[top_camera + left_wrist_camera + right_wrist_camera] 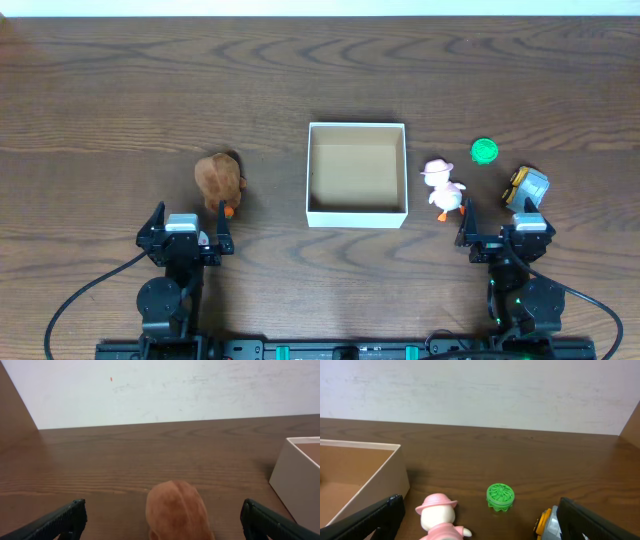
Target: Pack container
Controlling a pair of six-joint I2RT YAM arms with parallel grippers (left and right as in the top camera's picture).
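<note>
Near the counter's front edge, the left gripper (190, 214) and right gripper (497, 216) stand spread, empty; the container (357, 216) sits mid-counter.

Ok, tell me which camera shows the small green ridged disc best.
The right wrist view: the small green ridged disc sits close and whole, ribbed top and scalloped edge clear. Overhead shows the disc only as a tiny green circle. The left wrist view misses it.

No readable text, label or number anywhere.
</note>
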